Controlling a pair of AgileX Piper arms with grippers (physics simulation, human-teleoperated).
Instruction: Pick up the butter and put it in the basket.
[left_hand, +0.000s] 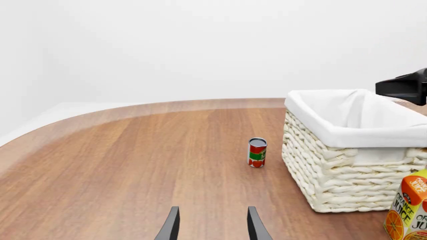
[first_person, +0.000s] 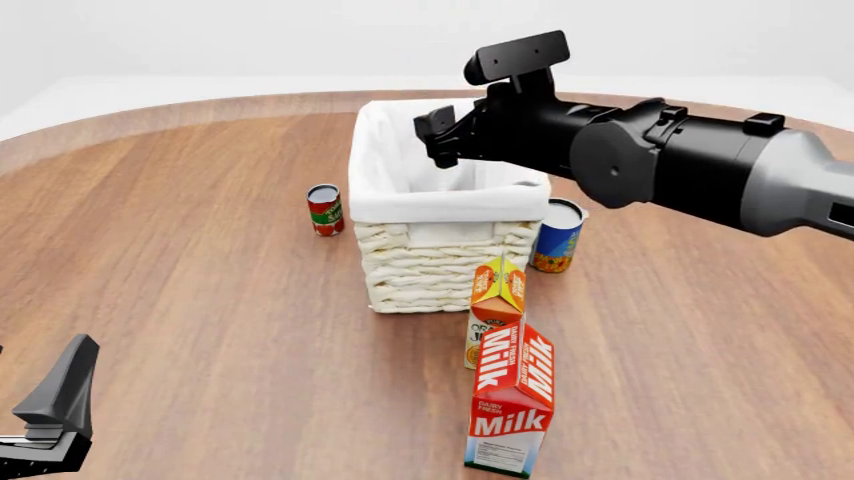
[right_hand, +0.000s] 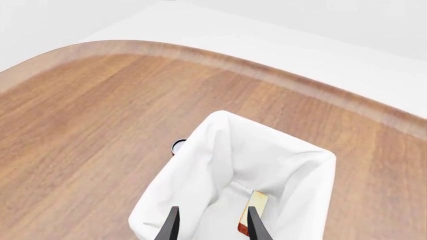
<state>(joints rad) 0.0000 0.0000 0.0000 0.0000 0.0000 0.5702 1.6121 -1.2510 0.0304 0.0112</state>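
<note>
We see the flat boxy butter (right_hand: 253, 212) lying inside the woven wicker basket (first_person: 441, 262) on its white cloth lining | right gripper (right_hand: 211, 225) above the basket, fingers spread, empty | left gripper (left_hand: 211, 224) spread over glossy wood-grain table (first_person: 187, 300), empty

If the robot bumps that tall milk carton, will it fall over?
Probably, yes. The milk carton stands tall on a small base, so a push near its top would likely tip it. Its flat sides mean it should not roll away. The juice carton stands right behind it and might get knocked too.
</note>
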